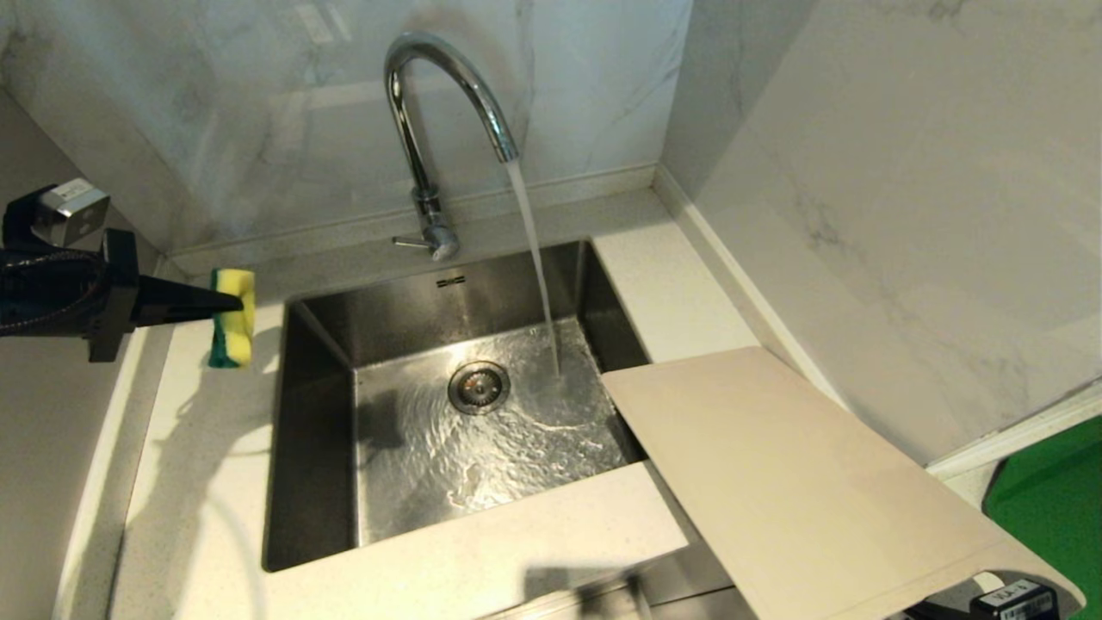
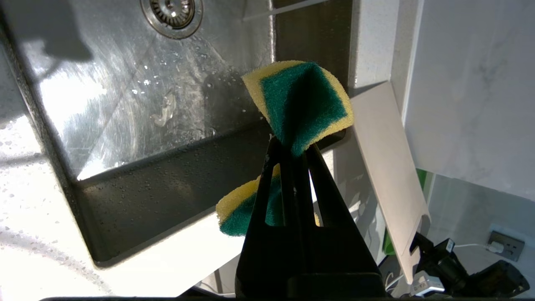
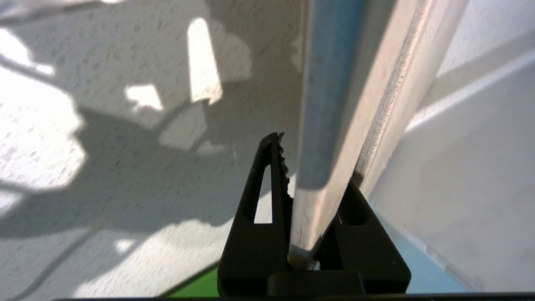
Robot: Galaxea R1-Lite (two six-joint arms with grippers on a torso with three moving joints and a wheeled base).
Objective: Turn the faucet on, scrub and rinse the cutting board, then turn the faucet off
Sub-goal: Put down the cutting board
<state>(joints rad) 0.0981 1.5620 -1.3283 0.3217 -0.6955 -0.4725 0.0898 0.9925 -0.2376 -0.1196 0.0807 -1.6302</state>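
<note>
Water runs from the faucet (image 1: 428, 129) into the sink (image 1: 327, 344). The left tool (image 1: 225, 303) is clamped on a sponge (image 1: 232, 319), held above the surface (image 1: 198, 448) left of the sink. The right tool (image 3: 311, 200) is clamped on the board's (image 1: 792, 465) near edge, down at the head view's lower right corner. The board tilts over the sink's right rim, its far corner just beside the stream and not yet under it.

Risks: grip is on the thin edge only, so a wet board could slip or pivot out of the tool. Water hitting the tilted board could splash or run onto the surface. The pinched, folded sponge could pull free when scrubbing.

Count: one faucet, one board, one sponge, one sink, two tools.
</note>
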